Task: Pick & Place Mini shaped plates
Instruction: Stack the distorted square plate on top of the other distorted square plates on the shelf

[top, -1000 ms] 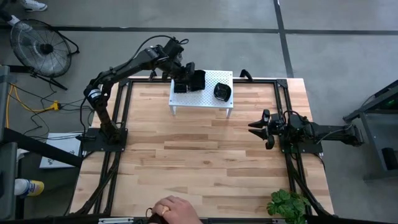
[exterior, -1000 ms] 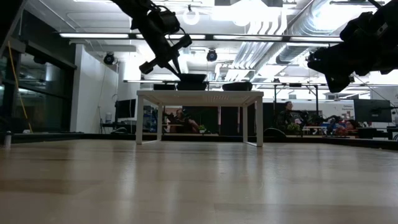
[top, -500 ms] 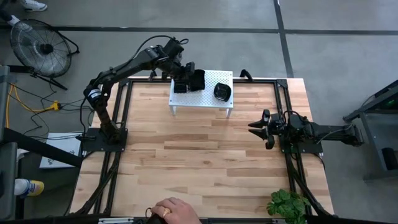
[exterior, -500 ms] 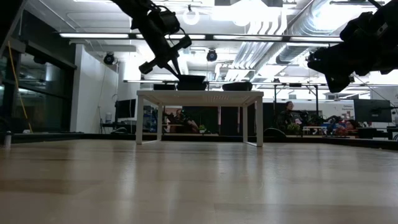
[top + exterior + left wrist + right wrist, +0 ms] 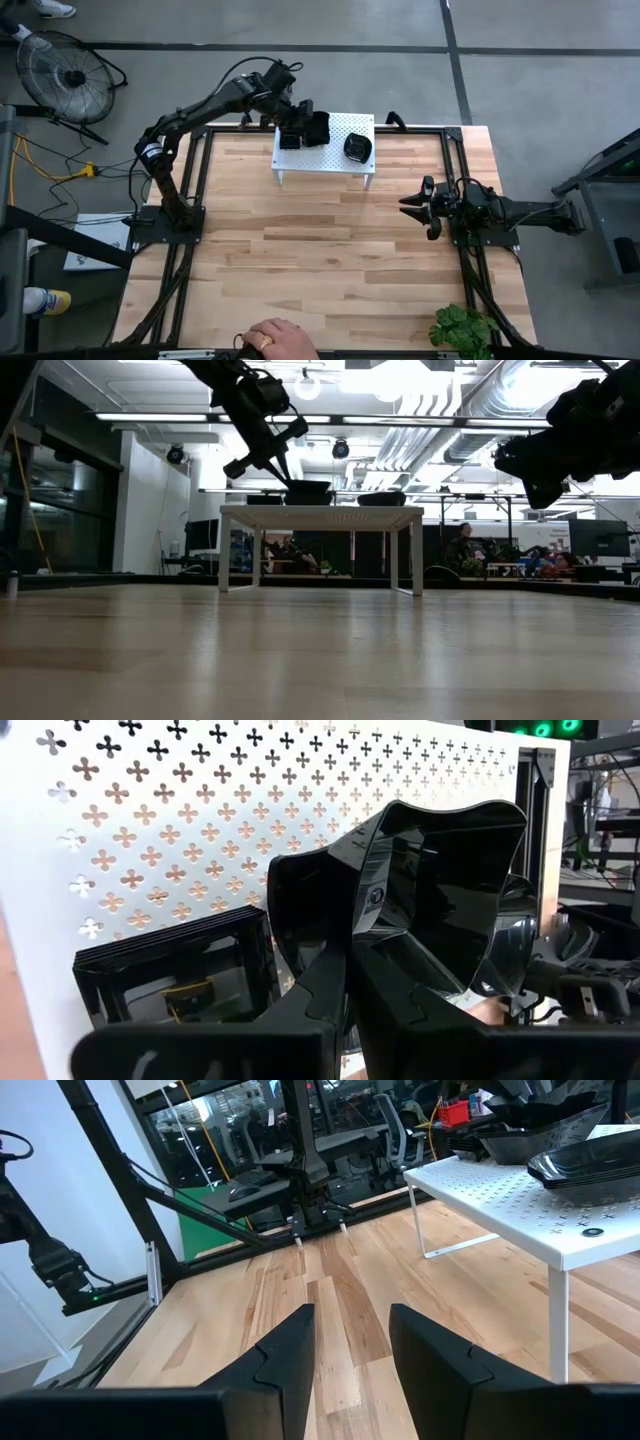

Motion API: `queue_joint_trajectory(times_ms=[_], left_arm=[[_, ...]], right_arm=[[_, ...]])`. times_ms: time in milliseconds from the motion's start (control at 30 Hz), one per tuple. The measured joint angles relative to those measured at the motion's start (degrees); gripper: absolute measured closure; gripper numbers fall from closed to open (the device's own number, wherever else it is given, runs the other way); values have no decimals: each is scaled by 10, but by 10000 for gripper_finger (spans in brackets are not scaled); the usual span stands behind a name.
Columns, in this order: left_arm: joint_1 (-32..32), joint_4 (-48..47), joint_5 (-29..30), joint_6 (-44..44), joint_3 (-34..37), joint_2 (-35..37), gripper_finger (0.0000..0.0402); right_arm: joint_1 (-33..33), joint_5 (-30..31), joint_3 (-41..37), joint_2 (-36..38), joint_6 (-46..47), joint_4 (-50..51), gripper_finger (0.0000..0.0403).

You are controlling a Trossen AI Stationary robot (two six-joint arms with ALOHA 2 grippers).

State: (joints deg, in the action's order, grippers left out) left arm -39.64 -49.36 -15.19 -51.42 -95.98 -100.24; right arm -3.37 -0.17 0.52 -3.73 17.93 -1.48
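Right now we are working at the far-left end of the white perforated stand (image 5: 325,145), where our left gripper (image 5: 300,122) is pinching the rim of a wavy-rimmed plate (image 5: 440,900) atop the mini shaped plates (image 5: 310,130); judging from this, we should be lifting straight up so the plates beneath are not dragged along. Our left arm is stretching out over the stand, wrist angled down; our right gripper (image 5: 418,207) is hovering near the table's right edge, jaws spread and empty.
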Motion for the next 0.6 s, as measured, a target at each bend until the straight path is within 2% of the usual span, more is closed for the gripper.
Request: queue_joint_trajectory(times_ms=[367,600], left_arm=[[0,0,4,-14,0,0,385],[4,0,-63,-19,0,0,385]], right_arm=[[0,0,0,0,0,0,277],[0,0,0,0,0,0,277]])
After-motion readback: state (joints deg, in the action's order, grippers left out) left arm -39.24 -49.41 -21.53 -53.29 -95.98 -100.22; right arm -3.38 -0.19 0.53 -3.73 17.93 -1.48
